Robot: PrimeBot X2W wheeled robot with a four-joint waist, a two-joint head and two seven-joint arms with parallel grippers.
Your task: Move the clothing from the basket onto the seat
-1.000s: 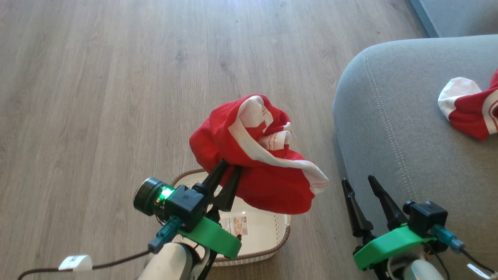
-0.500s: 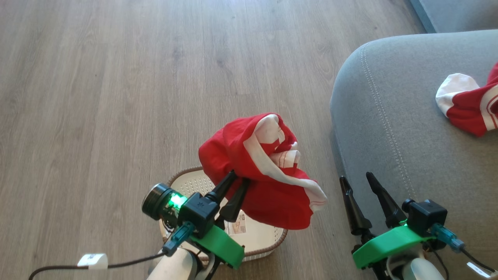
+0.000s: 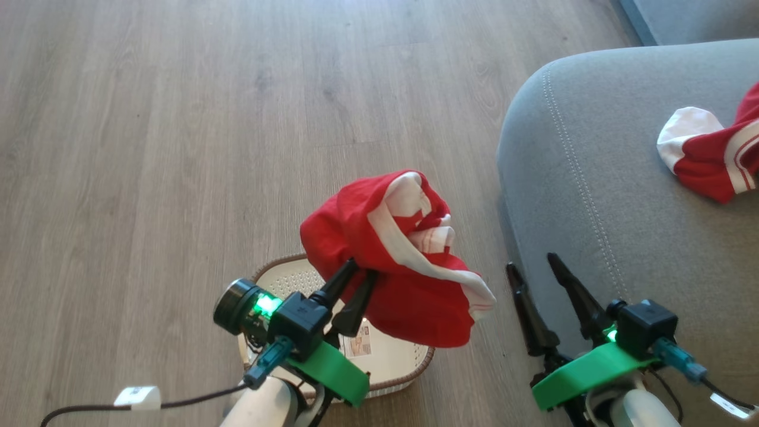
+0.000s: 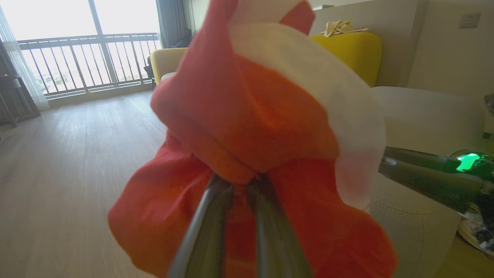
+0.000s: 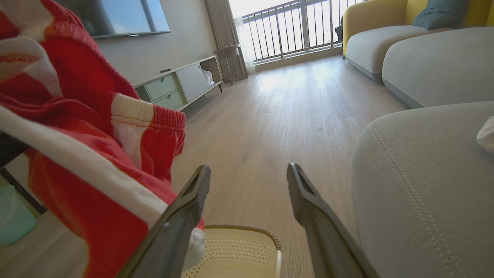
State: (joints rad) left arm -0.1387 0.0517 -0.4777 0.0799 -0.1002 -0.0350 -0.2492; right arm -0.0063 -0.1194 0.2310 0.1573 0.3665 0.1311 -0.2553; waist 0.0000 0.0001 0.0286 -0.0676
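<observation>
My left gripper (image 3: 360, 268) is shut on a red garment with white panels (image 3: 397, 261), which hangs bunched in the air over the cream basket (image 3: 409, 370) on the floor. In the left wrist view the same garment (image 4: 247, 127) bulges above my two pinched fingers (image 4: 208, 216). My right gripper (image 3: 531, 261) stands open and empty between the garment and the grey seat (image 3: 599, 178); its wrist view shows the spread fingers (image 5: 193, 200), the garment (image 5: 77, 154) at left and the basket rim (image 5: 247, 231) below. A second red and white garment (image 3: 708, 160) lies on the seat at the right edge.
Wood floor (image 3: 178, 148) stretches to the left and ahead. The seat's rounded corner (image 5: 417, 170) lies just right of my right gripper. A low TV cabinet (image 5: 181, 83) and another sofa (image 5: 389, 38) stand farther off, with a yellow armchair (image 4: 347, 50) in the left wrist view.
The held garment has come a little lower and to the right in the head view; the whole picture has also shifted slightly, so the camera moved. Both grippers keep their states.
</observation>
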